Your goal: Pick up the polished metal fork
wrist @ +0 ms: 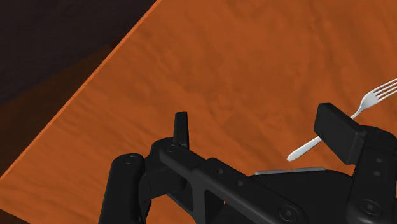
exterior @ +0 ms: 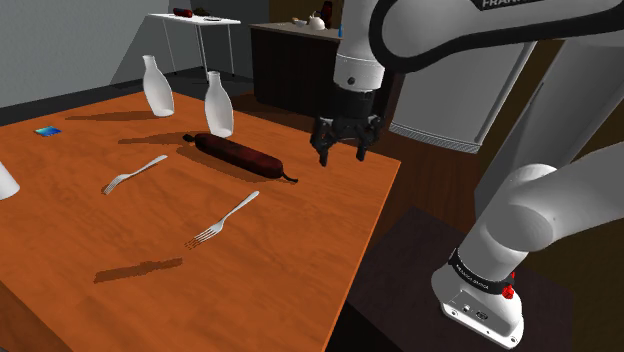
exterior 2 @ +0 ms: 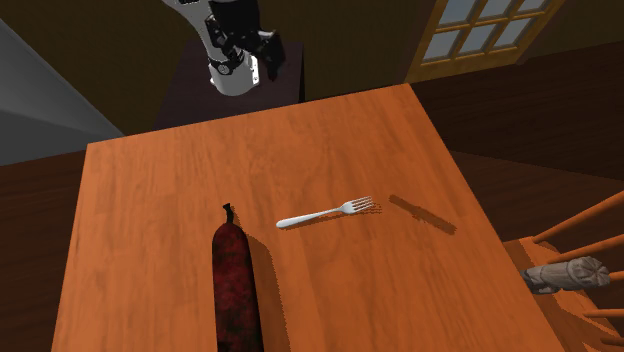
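Observation:
Two silvery forks lie on the orange wooden table. The nearer fork lies towards the table's front, tines towards the front edge. The second fork lies further to the shoulder view's left. My black gripper hangs open and empty above the table's right edge, well away from both forks. In the second exterior view the gripper is beyond the table's far edge and the nearer fork lies mid-table. In the wrist view the fork passes behind the right finger, lying far below it.
A dark red sausage lies behind the forks. Two white bottles stand at the table's back. A blue card and a white cup are at the left. A chair stands beside the table.

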### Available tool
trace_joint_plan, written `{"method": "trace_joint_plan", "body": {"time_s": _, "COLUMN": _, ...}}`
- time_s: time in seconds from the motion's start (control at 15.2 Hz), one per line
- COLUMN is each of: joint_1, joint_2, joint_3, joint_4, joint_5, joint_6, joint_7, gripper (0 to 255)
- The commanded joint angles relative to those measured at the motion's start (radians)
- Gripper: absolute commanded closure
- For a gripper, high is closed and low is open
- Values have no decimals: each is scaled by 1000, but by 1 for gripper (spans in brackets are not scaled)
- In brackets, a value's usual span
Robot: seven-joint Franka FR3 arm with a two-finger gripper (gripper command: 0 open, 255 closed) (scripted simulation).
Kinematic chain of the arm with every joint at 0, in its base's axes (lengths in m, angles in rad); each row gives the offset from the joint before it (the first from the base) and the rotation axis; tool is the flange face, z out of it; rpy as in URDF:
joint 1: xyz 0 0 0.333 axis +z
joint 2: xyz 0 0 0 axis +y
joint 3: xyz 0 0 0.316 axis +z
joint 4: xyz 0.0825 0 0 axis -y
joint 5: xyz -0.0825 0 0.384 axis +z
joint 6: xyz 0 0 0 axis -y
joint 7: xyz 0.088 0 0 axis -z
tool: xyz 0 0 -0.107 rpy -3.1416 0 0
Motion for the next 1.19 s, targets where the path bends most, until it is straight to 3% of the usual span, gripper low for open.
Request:
{"method": "trace_joint_plan", "body": {"time_s": 0.0, "joint_1": -17, "joint_2": 57, "joint_3": 59, "joint_4": 23, "joint_5": 15, "joint_6": 43, "joint_7": 102, "gripper": 0}}
{"method": "trace_joint_plan", "body": {"time_s": 0.26, "joint_1": -63, "joint_2": 192, "joint_3": 179, "joint_4": 80, "joint_5": 12, "joint_6": 135, "joint_7": 301, "gripper": 0}}
{"method": "trace_joint_plan", "body": {"time_s": 0.53, "joint_1": -122, "joint_2": 361, "joint_3": 300, "joint_4": 160, "joint_5": -50, "joint_6": 224, "joint_7": 522, "gripper": 0}}
{"method": "trace_joint_plan", "body": {"time_s": 0.86, "joint_1": -169, "joint_2": 635, "joint_3": 413, "joint_4": 292, "joint_5": -253, "joint_6": 311, "joint_7": 858, "gripper": 0}}
{"method": "trace_joint_plan", "body": {"time_s": 1.12, "joint_1": -97, "joint_2": 865, "joint_3": 386, "joint_4": 429, "joint_5": -452, "joint_6": 328, "joint_7": 1123, "gripper": 0}}
